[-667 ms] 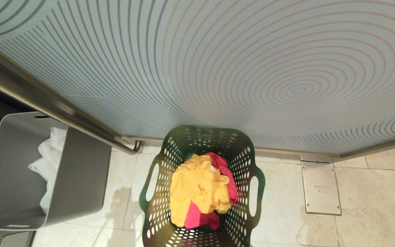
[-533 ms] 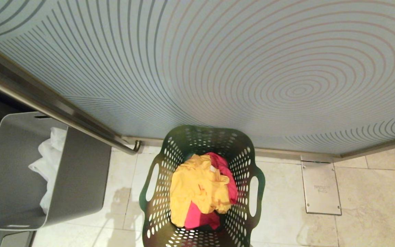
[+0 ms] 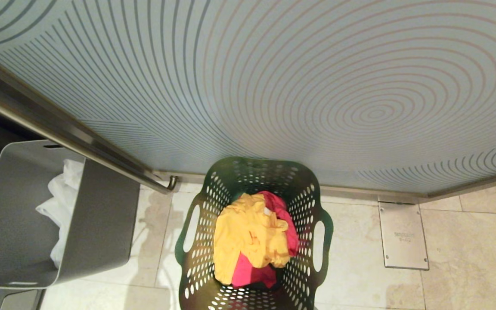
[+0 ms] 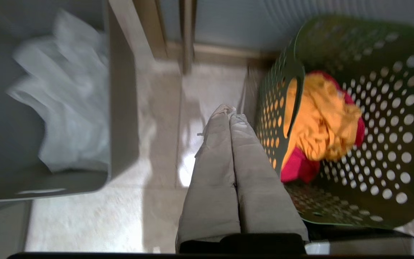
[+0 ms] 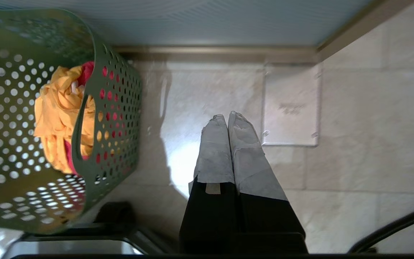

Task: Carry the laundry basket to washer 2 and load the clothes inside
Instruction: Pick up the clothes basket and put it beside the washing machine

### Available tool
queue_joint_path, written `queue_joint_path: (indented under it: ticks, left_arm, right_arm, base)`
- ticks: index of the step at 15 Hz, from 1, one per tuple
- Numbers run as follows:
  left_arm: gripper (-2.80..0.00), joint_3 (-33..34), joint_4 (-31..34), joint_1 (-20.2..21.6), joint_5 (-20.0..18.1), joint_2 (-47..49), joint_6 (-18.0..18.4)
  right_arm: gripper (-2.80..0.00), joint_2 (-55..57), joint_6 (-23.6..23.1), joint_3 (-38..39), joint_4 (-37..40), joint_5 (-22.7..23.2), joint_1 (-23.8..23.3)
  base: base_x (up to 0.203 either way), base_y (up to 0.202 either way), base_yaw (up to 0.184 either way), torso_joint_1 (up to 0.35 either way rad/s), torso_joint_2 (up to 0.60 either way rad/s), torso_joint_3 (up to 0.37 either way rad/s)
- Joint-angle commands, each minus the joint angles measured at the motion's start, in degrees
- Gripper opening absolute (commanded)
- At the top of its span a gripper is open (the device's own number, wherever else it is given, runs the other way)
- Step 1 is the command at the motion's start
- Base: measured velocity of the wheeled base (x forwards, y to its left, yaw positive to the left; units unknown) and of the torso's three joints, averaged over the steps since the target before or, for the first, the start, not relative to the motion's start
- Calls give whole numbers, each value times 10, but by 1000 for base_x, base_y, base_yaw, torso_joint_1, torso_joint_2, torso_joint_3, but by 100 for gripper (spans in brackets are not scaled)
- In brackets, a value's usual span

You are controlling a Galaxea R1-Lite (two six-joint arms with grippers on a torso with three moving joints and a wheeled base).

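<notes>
We count one dark green perforated plastic laundry basket [image 3: 252,172]; two soft garments, one bright yellow [image 3: 248,234], one pink-red [image 3: 248,273]; one plain grey solid-walled bin [image 3: 97,215]; one metal floor plate [image 3: 403,237].

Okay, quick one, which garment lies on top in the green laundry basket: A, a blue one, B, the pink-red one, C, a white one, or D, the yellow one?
D: in the head view the yellow garment lies over the pink-red one inside the laundry basket.

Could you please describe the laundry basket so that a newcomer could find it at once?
Find the blue wall panel with curved stripes; the laundry basket stands on the tiled floor at its foot. Unlike the plain grey bin to its left, it is dark green, hole-dotted, holding yellow and pink-red clothes.
</notes>
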Motion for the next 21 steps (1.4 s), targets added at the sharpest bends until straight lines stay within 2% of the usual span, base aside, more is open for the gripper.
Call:
queue_joint_path:
  ticks: [1, 3, 4, 5, 7, 9, 13, 16, 17, 18, 19, 20, 21]
  left_arm:
    - [-280, -57, -7, -23, -15, 236, 2]
    - [-280, -89, -21, -90, 0, 338, 0]
    - [-280, -105, -27, -134, 15, 373, -6]
    - [-280, -124, -32, -161, 27, 401, -13]
    - [-280, -133, -34, -172, 37, 402, -27]
    - [-280, -132, -32, -175, 37, 400, -46]
    - [-280, -129, -27, -196, 37, 413, -48]
    - [-280, -110, -32, -203, 35, 413, -54]
    - [-134, -109, -32, -210, 35, 413, -56]
    - [0, -108, -32, -223, 35, 413, -66]
    - [0, -110, -32, -237, 35, 413, -81]
    - [0, -112, -32, -240, 35, 414, -88]
    - [0, -113, -31, -240, 35, 414, -88]
  right_arm:
    - [-280, 260, 21, -34, -79, 9, 11]
    - [-280, 389, 55, -60, -183, 19, 37]
    - [-280, 432, 84, -81, -223, 24, 67]
    - [-280, 458, 121, -105, -241, 30, 114]
    - [-280, 465, 201, -157, -209, 42, 204]
    - [-280, 467, 263, -199, -176, 49, 262]
    - [-280, 483, 288, -212, -139, 58, 307]
    - [-280, 495, 325, -215, -107, 76, 346]
    - [-280, 495, 324, -215, -97, 77, 348]
    - [-280, 495, 325, -215, -87, 86, 350]
    - [-195, 495, 325, -213, -82, 88, 357]
    - [0, 495, 327, -214, -77, 87, 363]
    - [0, 494, 328, -214, -77, 88, 364]
  base:
    - [0, 0, 0, 0, 0, 0]
    - [0, 0, 0, 0, 0, 0]
    - [0, 0, 0, 0, 0, 0]
    - [0, 0, 0, 0, 0, 0]
    - [0, 0, 0, 0, 0, 0]
    - [0, 0, 0, 0, 0, 0]
    - [0, 0, 0, 0, 0, 0]
    - [0, 0, 0, 0, 0, 0]
    - [0, 0, 0, 0, 0, 0]
    - [0, 0, 0, 0, 0, 0]
    - [0, 0, 0, 0, 0, 0]
    - [0, 0, 0, 0, 0, 0]
    - [0, 0, 0, 0, 0, 0]
